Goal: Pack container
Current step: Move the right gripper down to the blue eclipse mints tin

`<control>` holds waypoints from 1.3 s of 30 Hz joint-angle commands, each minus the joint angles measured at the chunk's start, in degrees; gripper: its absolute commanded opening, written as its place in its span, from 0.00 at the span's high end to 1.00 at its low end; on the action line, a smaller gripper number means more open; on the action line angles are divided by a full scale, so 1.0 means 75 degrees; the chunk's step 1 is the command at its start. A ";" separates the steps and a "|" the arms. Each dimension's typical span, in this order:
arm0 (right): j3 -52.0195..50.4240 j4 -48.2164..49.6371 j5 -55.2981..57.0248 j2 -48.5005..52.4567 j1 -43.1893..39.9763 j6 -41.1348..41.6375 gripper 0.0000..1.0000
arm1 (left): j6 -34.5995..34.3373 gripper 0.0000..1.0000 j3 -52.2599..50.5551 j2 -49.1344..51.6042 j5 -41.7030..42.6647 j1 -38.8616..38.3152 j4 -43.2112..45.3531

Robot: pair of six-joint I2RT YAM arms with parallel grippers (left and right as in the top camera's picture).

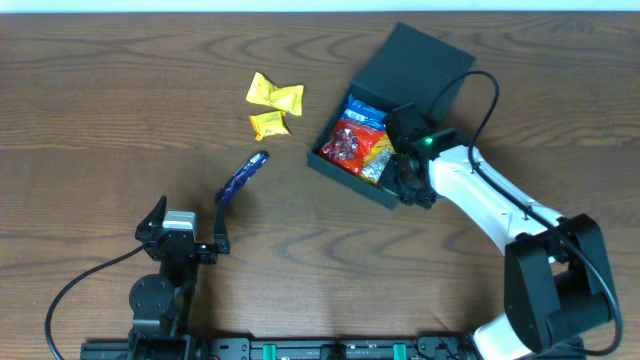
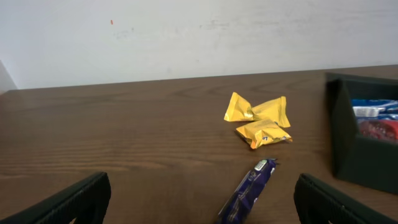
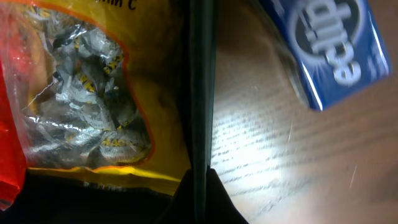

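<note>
Right pincer (image 1: 403,183) on the right side wall of the open container (image 1: 420,60), snacks (image 1: 355,140) inside.

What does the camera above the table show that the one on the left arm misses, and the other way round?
Only overhead: the right arm, with the right gripper at the container right side wall, the open lid, and the yellow-edged bag packed inside. Only the left wrist: the pale wall behind the table. Both: the two yellow packets, the blue bar, the container, and the open left gripper.
</note>
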 commanded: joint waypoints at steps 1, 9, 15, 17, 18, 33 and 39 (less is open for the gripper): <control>0.0020 0.0283 0.0370 0.0108 -0.0137 -0.1754 0.99 | -0.0026 0.05 -0.0085 -0.0017 0.0006 -0.0012 -0.0356; 0.0026 0.0592 0.0519 0.0108 -0.0367 -0.3497 0.99 | -0.0029 0.05 -0.0085 -0.0017 0.0006 -0.0012 -0.0356; 0.0026 0.0618 0.0577 0.0108 -0.0501 -0.4226 0.98 | -0.0029 0.05 -0.0085 -0.0017 0.0006 -0.0012 -0.0356; 0.0026 0.0618 0.0571 0.0108 -0.0530 -0.4290 0.98 | -0.0029 0.05 -0.0085 -0.0017 0.0006 -0.0012 -0.0356; 0.0026 0.0615 0.0577 0.0108 -0.0536 -0.4339 0.98 | -0.0029 0.05 -0.0085 -0.0017 0.0006 -0.0012 -0.0356; 0.0731 0.0172 0.0259 -0.0539 -0.0425 -0.4068 0.55 | -0.0029 0.05 -0.0085 -0.0017 0.0006 -0.0012 -0.0356; 0.1259 -0.0909 0.0819 -0.1705 -0.0303 -0.4007 0.54 | -0.0029 0.05 -0.0085 -0.0017 0.0006 -0.0012 -0.0356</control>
